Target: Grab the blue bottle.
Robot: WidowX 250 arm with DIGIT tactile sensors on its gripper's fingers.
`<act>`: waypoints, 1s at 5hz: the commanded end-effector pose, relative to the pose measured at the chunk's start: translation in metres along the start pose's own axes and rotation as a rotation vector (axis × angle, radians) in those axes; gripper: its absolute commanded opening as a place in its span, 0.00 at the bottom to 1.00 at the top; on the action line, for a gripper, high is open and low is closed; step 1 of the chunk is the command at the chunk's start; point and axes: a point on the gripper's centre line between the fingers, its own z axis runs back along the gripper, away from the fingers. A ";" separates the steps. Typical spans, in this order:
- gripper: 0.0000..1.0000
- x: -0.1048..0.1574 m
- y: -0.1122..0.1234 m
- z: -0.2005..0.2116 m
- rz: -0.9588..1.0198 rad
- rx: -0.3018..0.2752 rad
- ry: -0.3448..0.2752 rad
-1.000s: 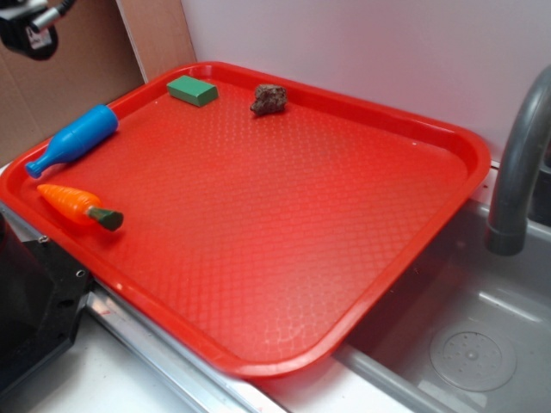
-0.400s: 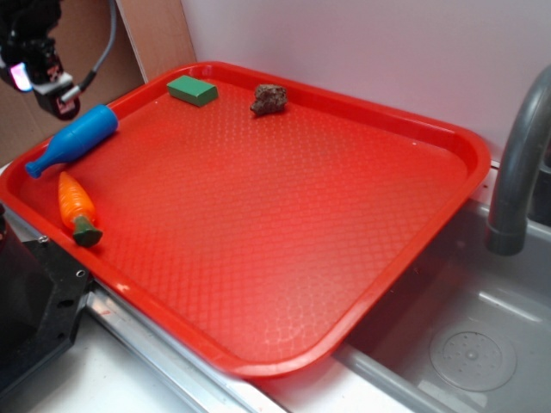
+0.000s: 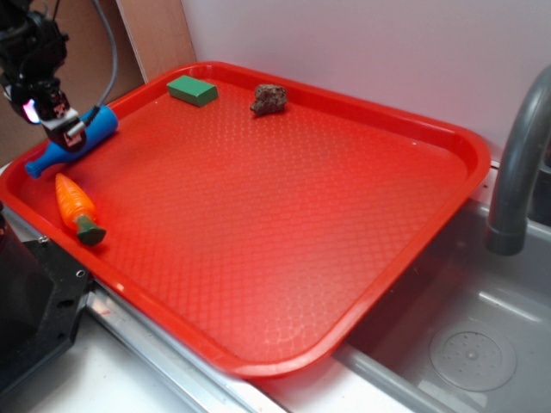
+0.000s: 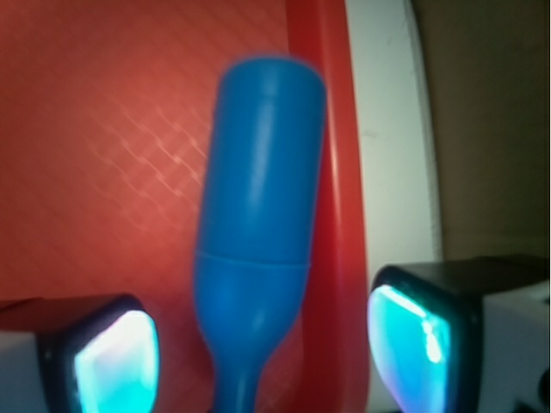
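The blue bottle (image 3: 93, 131) lies on its side along the left rim of the red tray (image 3: 284, 215), neck pointing toward the front left. My gripper (image 3: 71, 131) is down over the bottle's shoulder, hiding part of it. In the wrist view the blue bottle (image 4: 258, 215) runs up the middle between my two fingers, one pad (image 4: 116, 361) at left and one at right, with clear gaps on both sides. The gripper (image 4: 263, 357) is open and straddles the bottle where the body narrows to the neck.
An orange toy carrot (image 3: 74, 205) lies just in front of the bottle. A green block (image 3: 192, 89) and a brown lump (image 3: 269, 99) sit at the tray's far edge. A grey faucet (image 3: 516, 163) and sink (image 3: 465, 335) are at right. The tray rim (image 4: 331, 172) runs beside the bottle.
The gripper has come down from the upper left onto the blue bottle. The carrot has turned from lying crosswise to pointing down the tray, between the first two frames.
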 end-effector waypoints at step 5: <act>0.00 0.052 -0.063 0.015 -0.165 0.066 -0.020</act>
